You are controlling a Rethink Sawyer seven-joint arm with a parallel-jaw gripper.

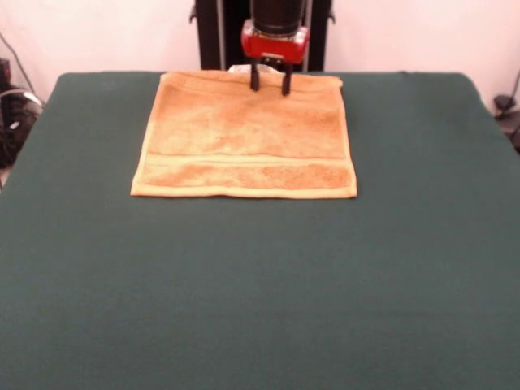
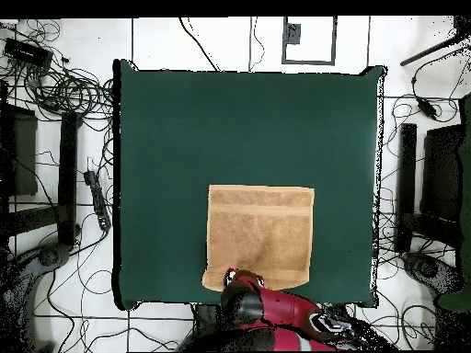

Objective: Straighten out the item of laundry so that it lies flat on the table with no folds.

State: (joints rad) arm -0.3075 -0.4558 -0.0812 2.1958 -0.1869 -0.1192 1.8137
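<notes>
The golden-orange towel [image 1: 244, 136] lies spread out and roughly flat on the dark green table [image 1: 260, 284], with its woven band near the front edge. In the overhead view the towel [image 2: 259, 234] sits close to the table's [image 2: 184, 138] bottom edge. My gripper [image 1: 270, 84] hangs over the towel's far hem, open, its two black fingers [image 1: 255, 79] apart with nothing between them. From overhead, the red arm covers the gripper [image 2: 241, 280] at the towel's bottom-left part.
Cables [image 2: 64, 83] and dark stands [image 2: 405, 184] lie on the floor around the table. The black pedestal column [image 1: 219, 32] rises behind the table's far edge.
</notes>
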